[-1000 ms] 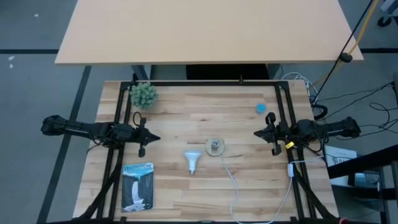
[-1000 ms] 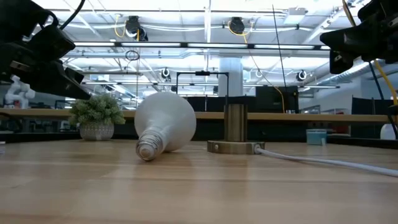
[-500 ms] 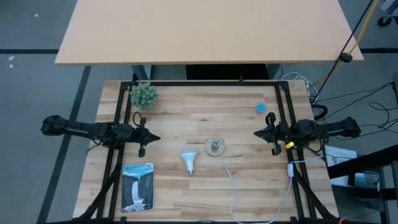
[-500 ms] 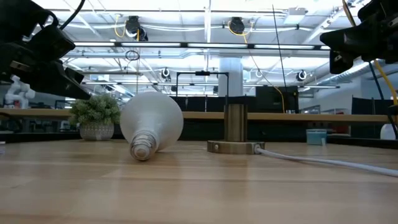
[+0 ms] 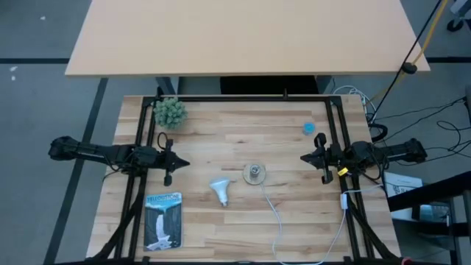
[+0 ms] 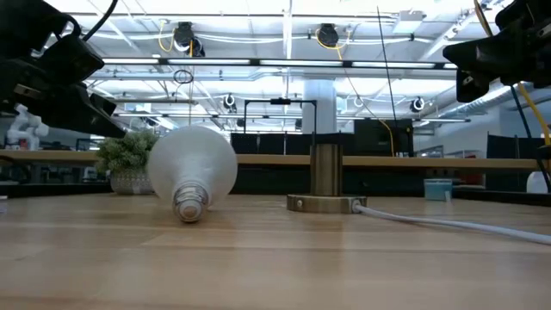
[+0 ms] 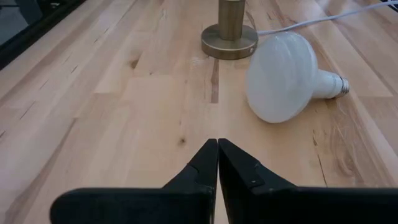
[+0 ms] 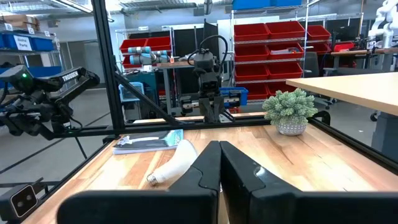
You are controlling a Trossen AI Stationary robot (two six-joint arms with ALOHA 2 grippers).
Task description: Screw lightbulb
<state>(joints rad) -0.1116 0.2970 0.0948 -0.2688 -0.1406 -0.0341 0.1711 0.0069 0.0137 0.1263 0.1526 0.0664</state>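
The lightbulb (image 5: 219, 191) lies on its side on the table (image 5: 294, 221), loose, w/ nothing touching it. In the overhead view it sits just left of the socket (image 5: 254, 174) and a bit toward the near edge, dome end toward the far edge, screw end pointing toward the near edge. So the thread is facing the wrong way for the job: bulb has to be picked up, turned upright w/ screw end down, then set over the socket.

The socket stands upright on its round base, near the table's middle, its white cord (image 5: 276, 213) trailing off toward the near edge. That spot looks reachable from either side, which is prob. why it sits between the two arms.

The left hand (image 5: 182, 163) is clenched and empty, hanging above the table at the left, well apart from the bulb; its wrist view looks straight over the closed tips at bulb and socket. The right hand (image 5: 302, 157) is likewise clenched on nothing, at the right side, facing inward. Both arms look parked in mirrored rest poses, so judging by this the task hasn't begun.

Off to the sides, out of the work zone: a small plant (image 5: 170, 112) at the far left corner, a blue cap (image 5: 308, 127) far right, a packet (image 5: 163, 219) near left
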